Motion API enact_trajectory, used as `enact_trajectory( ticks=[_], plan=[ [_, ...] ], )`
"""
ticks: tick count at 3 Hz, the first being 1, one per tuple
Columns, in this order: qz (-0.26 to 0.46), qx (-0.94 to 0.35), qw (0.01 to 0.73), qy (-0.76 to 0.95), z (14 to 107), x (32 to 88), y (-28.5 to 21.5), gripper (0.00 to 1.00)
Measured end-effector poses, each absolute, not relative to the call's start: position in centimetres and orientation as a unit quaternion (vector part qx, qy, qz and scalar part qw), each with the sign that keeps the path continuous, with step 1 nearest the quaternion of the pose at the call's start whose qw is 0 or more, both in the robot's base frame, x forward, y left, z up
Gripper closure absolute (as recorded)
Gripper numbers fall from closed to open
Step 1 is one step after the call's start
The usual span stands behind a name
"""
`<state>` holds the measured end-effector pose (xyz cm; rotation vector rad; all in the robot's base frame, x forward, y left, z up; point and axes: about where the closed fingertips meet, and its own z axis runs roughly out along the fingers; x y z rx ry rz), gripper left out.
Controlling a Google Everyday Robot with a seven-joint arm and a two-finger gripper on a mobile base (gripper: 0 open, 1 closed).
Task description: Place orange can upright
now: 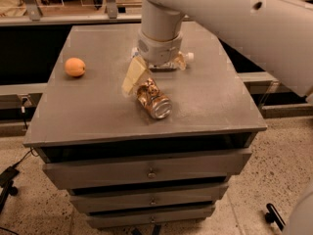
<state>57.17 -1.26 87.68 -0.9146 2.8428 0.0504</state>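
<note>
The orange can (153,100) lies on its side near the middle of the grey counter (210,102), a little toward the front edge. Its round silver end faces the camera and slightly to the right, while its dented copper body runs back and to the left. The gripper (132,82) hangs from the thick white arm (160,23), which comes down over the back half of the counter. Its pale yellowish tip slants down and to the left, right at the far end of the can, just beside it or touching it; which of the two cannot be told. The gripper is spread open, and nothing shows it having hold of the can. Behind the arm's wrist, a clear plastic bottle (182,60) lies on the counter, mostly hidden, with its white cap pointing right. A round orange fruit (75,66) sits well apart from the can, near the counter's left edge. Below the counter top, a stack of grey drawers (146,170) with small knobs faces the camera.
</note>
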Motion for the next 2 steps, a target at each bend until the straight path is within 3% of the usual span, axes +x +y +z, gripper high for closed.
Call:
enact_trajectory(
  ticks=[2],
  plan=[
    [-0.012,-0.279,0.067,0.958,85.29,58.02,1.12,0.0]
  ],
)
